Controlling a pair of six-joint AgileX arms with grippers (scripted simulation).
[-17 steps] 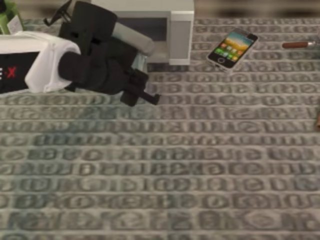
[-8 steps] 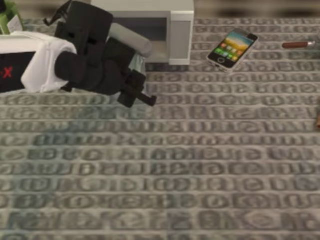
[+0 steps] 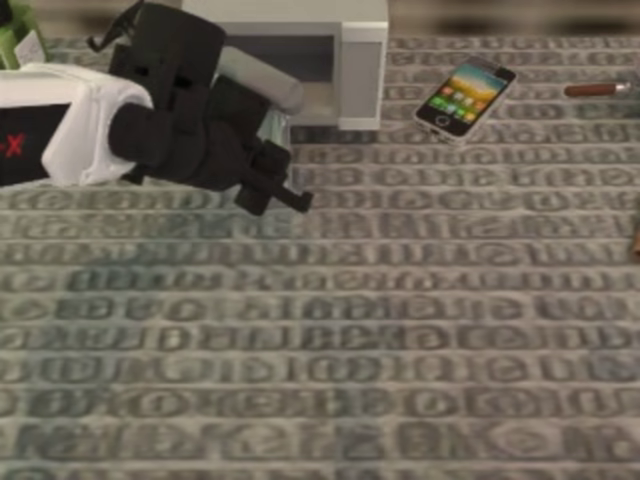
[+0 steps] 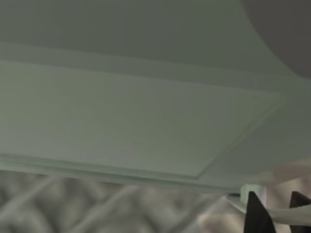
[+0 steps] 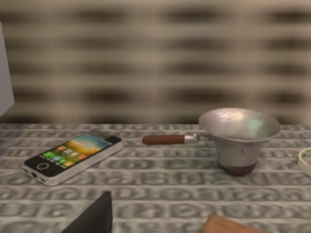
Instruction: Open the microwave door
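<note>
Silver-white microwave door (image 4: 146, 121); grey patterned table (image 3: 400, 330)

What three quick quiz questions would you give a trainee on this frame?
1. True or false: the smartphone lies on top of the microwave.
2. Which gripper is at the microwave door? A: left gripper. B: right gripper. C: both.
3. In the right wrist view, which item has a brown handle?

Key:
1. False. It lies on the table, to the right of the microwave.
2. A.
3. The metal pan.
</note>
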